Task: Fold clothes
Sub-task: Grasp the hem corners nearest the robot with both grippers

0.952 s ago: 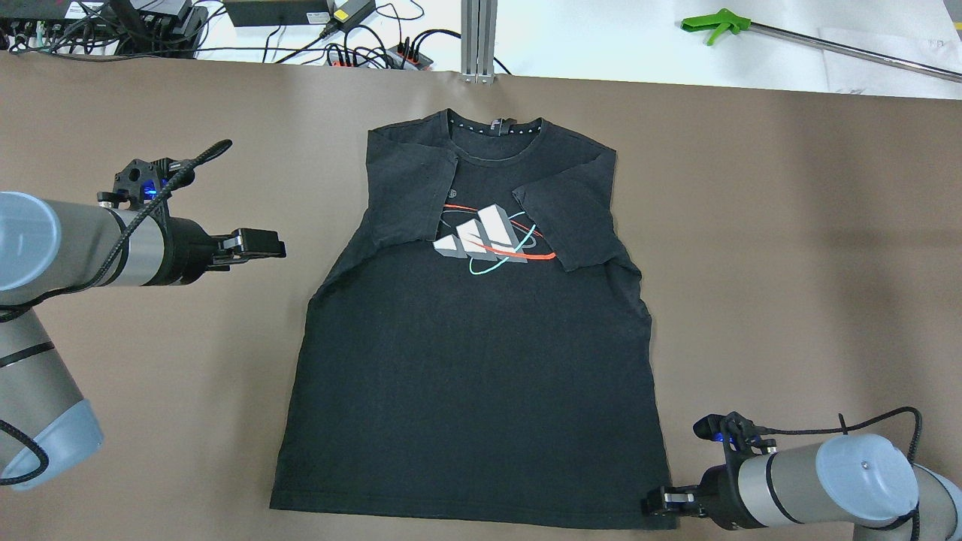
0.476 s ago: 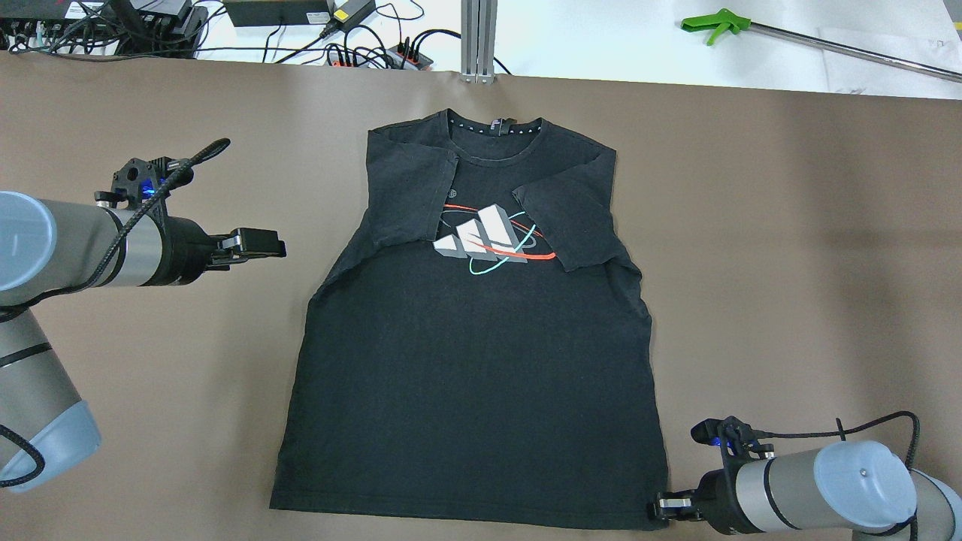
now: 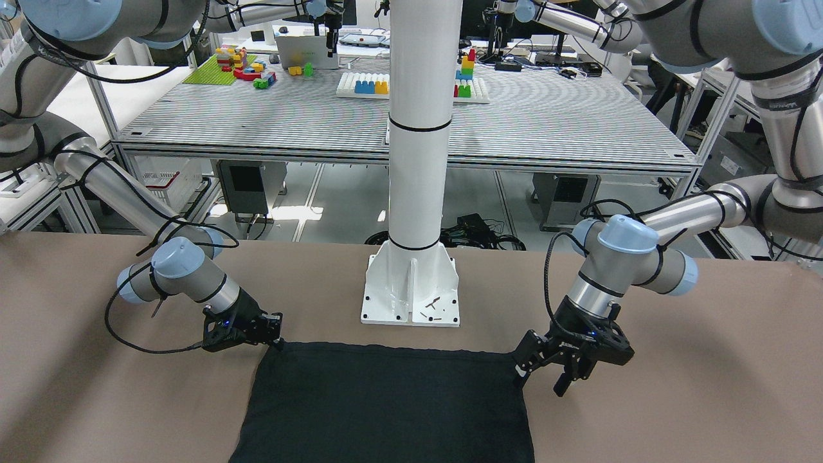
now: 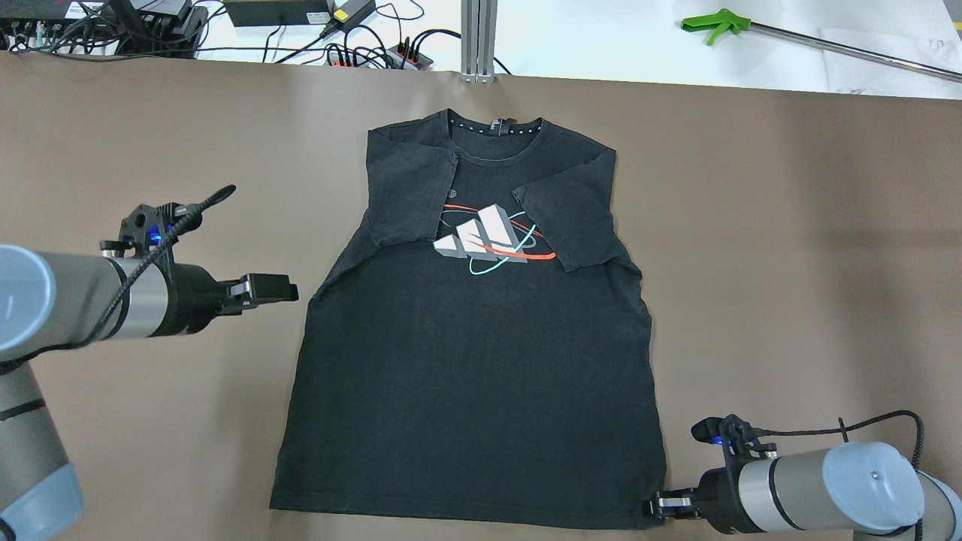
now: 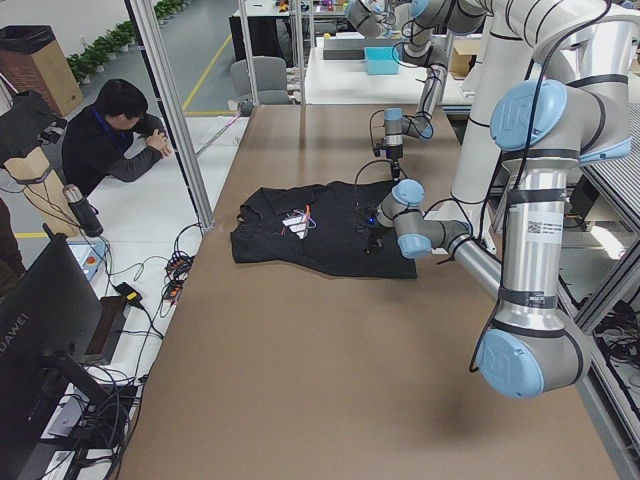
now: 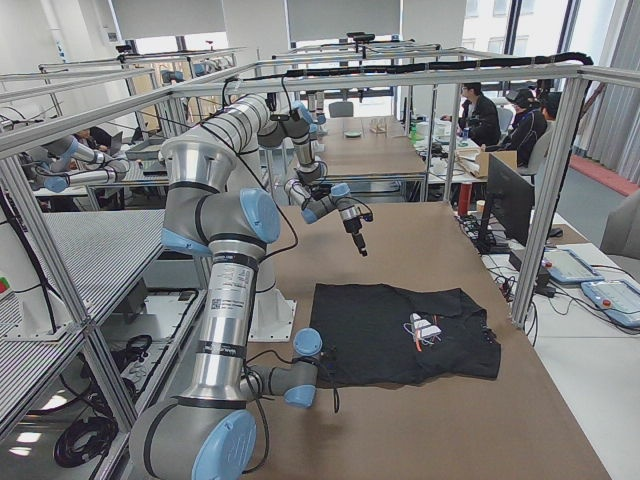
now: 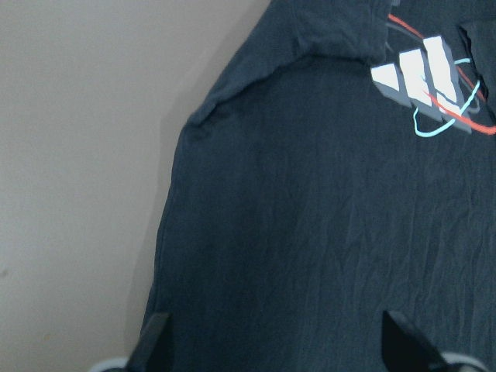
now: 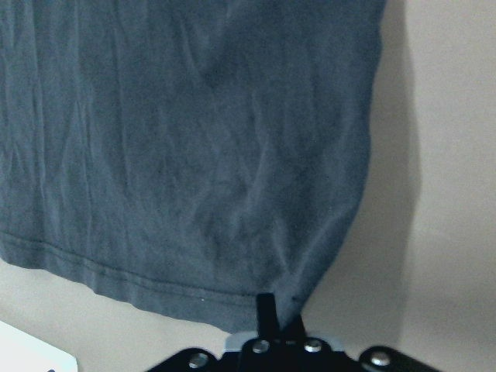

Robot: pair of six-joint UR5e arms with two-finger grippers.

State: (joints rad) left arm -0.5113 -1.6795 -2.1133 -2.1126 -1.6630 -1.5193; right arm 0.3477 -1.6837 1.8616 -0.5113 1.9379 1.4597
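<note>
Brown-covered table [image 4: 789,225]; white bench [image 4: 601,37] behind, cables [image 4: 361,45]; aluminium frame posts [image 6: 545,190]; bright windows [image 6: 520,30]; grey floor [image 5: 190,60]; black monitor [image 5: 40,330].

- A black short-sleeved T-shirt [image 4: 473,391] lies flat, front side up, near the middle of the brown table [image 4: 789,263].
- Its collar [image 4: 496,129] points away from the robot; the hem [image 4: 466,517] lies nearest the robot.
- Both sleeves are folded inward over the chest, one [image 4: 406,195] on the robot's left, the other [image 4: 575,222] on its right.
- Between them shows a print [image 4: 488,239]: three slanted white bars with red and teal loops.
- The body is smooth with faint creases and wavy side edges.
- The hem corner on the robot's right sits pinched in the right gripper [image 4: 652,507].
</note>
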